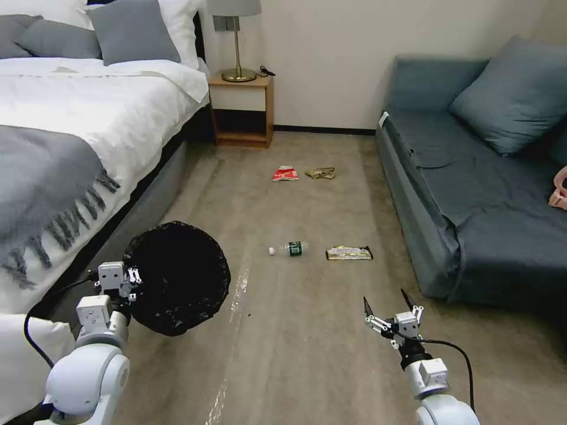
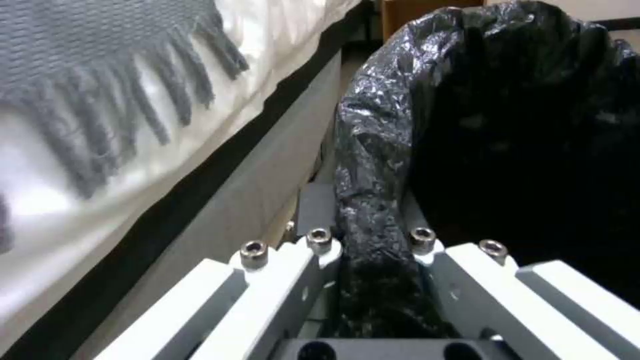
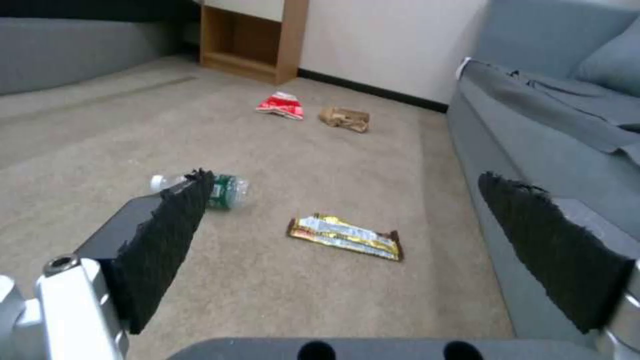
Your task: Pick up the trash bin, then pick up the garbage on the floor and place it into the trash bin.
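My left gripper (image 1: 131, 282) is shut on the rim of the trash bin (image 1: 177, 277), a round bin lined with a wrinkly black bag (image 2: 507, 140), held beside the bed. My right gripper (image 1: 388, 302) hangs open over the carpet, short of the garbage. Ahead of it lie a clear bottle with a green label (image 1: 289, 249) and a flat yellow-black wrapper (image 1: 349, 253). Farther off lie a red-white snack bag (image 1: 285, 174) and a brown paper wad (image 1: 321, 173). The right wrist view shows the bottle (image 3: 223, 189), wrapper (image 3: 345, 236), snack bag (image 3: 281, 105) and wad (image 3: 345, 118) between the spread fingers.
A bed (image 1: 71, 130) with a grey fringed blanket runs along the left. A blue-grey sofa (image 1: 472, 177) lines the right. A wooden nightstand (image 1: 242, 109) with a lamp stands at the far wall. Carpet stretches between them.
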`<state>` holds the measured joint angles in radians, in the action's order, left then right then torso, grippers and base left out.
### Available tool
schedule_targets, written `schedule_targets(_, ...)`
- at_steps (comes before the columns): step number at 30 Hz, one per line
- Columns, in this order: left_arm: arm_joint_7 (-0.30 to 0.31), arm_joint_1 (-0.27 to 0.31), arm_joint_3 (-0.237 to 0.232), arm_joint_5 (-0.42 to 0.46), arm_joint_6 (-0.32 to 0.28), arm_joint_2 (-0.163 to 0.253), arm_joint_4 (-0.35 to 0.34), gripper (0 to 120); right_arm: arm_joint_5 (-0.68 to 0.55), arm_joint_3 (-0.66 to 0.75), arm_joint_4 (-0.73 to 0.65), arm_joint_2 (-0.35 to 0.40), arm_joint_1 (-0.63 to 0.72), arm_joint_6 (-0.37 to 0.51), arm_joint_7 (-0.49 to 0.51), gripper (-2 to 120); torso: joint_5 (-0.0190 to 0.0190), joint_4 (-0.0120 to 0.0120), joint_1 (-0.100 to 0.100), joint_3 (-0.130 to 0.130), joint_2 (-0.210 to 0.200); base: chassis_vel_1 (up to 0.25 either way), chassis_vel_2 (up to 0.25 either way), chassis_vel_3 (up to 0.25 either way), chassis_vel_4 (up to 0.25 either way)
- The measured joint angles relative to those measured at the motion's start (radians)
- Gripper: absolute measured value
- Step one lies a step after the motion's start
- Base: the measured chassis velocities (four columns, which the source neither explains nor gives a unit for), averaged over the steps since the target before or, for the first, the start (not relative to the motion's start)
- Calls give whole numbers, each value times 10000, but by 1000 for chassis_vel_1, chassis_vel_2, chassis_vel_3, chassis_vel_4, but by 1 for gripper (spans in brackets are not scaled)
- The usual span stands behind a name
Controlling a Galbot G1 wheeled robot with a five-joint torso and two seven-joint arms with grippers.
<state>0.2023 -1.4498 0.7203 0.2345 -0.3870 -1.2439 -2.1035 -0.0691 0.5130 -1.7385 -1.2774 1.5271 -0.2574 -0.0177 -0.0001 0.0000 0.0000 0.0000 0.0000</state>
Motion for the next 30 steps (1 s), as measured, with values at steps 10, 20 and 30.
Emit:
schedule_targets(10, -9, 179, -77, -46, 5, -41, 220, 4, -12, -139, 295, 2, -241, -15, -62, 100, 2, 0, -1, 0, 0, -117, 126, 125, -119)
schedule_targets(20, -47, 157, -14, -11, 77, 80, 290, 4, -11, -166, 380, -22, -298, -14, -107, 100, 1, 0, 0, 0, 0, -138, 124, 137, -138)
schedule_targets(30, -72, -65, 1, -9, 218, 58, 196, 4, 15, -169, 296, -81, -90, -83, -162, 100, 3, -1, 0, 0, 0, -138, 147, 133, -144)
